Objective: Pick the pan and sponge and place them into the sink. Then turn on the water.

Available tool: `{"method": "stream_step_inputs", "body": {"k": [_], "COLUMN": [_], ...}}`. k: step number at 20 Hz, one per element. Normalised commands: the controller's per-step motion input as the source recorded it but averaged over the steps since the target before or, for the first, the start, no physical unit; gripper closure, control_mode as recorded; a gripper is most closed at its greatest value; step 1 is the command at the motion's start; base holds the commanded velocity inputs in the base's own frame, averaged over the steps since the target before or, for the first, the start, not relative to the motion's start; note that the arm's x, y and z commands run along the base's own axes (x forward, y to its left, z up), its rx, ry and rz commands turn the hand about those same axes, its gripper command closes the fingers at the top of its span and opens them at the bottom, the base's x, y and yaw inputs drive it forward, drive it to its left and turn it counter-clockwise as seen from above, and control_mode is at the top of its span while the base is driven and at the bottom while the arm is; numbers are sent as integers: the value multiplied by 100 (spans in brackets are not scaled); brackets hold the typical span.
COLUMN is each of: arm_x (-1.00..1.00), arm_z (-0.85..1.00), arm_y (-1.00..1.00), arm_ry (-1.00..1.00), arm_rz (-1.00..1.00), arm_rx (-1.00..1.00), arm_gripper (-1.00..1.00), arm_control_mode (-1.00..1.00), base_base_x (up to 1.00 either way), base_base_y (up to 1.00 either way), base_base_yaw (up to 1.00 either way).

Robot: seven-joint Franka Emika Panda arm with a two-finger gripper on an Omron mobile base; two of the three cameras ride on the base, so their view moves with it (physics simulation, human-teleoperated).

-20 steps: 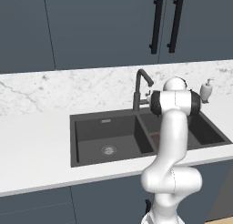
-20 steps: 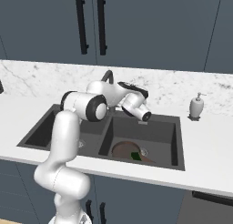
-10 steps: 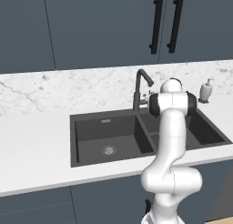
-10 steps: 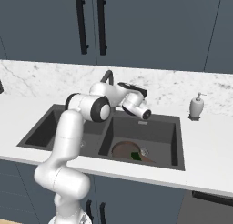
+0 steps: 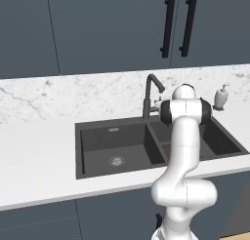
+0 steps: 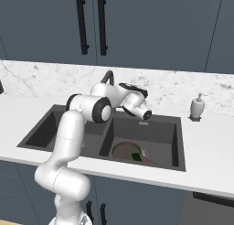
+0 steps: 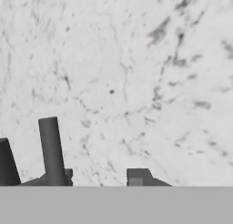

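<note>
I read the tool [image 7: 102, 177] as open, with nothing held between its tips. In the hand view its two dark fingertips [image 7: 138, 176] sit low in the frame, facing the white marble backsplash [image 7: 136, 73], and a dark upright rod, the faucet lever [image 7: 52, 150], stands just left of them. Whether a fingertip touches that lever I cannot tell.

From the right base view, the hand reaches out over the back edge of the sink [image 6: 179, 141], close beside the dark arched faucet [image 6: 109, 77]. In the left base view the arm's upper joint covers the hand, and the faucet [image 5: 150, 92] rises just left of it behind the centre divider.

The pan [image 6: 125, 151] lies in the right-hand basin, reddish-brown inside facing up. The sponge [image 6: 135, 157] rests on the pan's near edge, green top up, next to the round drain. I see no water running from the spout. The left-hand basin shows its own drain [image 5: 116, 160].

A white soap dispenser [image 6: 197, 107] stands on the table [image 6: 205, 164] to the right of the sink, well apart from the hand.
</note>
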Motion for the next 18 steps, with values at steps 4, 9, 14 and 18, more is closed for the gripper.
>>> {"method": "stream_step_inputs", "body": {"k": [4, 9, 14, 18], "arm_x": [0, 0, 0, 0], "arm_z": [0, 8, 2, 0], "arm_y": [-42, -76, -86, -93], "arm_ry": [0, 4, 12, 12], "arm_rz": [-7, -12, -13, -12], "arm_rx": [5, 11, 12, 11], "arm_gripper": [100, 100, 100, 100], "arm_control_mode": [-100, -100, -100, -100], "base_base_x": [0, 0, 0, 0], "base_base_y": [0, 0, 0, 0], "base_base_yaw": [0, 0, 0, 0]}}
